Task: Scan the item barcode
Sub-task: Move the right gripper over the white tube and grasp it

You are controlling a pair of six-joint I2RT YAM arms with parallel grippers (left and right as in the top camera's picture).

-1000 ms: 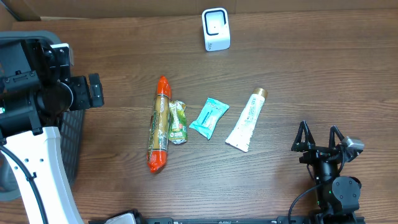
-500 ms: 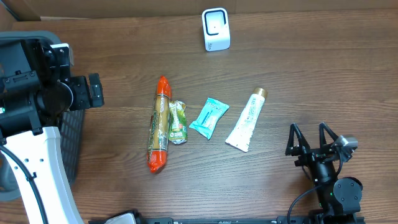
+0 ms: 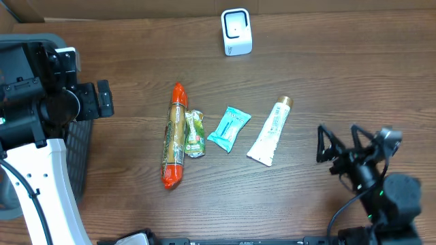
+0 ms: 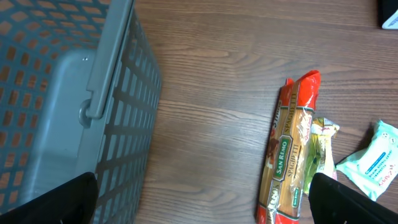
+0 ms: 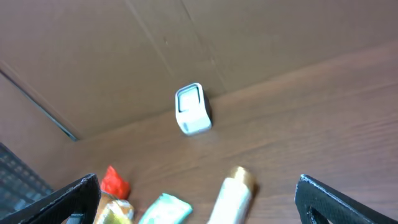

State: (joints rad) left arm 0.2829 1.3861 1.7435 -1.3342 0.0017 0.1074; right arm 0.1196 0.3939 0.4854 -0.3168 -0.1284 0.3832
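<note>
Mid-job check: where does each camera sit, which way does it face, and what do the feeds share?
Overhead: above the table, facing straight down; scanner at far edge, left arm and right gripper showing.
Left wrist: on the left arm, facing down at grey basket and San Remo pasta packet; left gripper open, fingertips in lower corners.
Right wrist: low, facing across the table at scanner and cardboard wall; right gripper open likewise.
Shared: all three show the pasta packet; overhead and right wrist, the scanner.

Left gripper; right gripper; both agape
</note>
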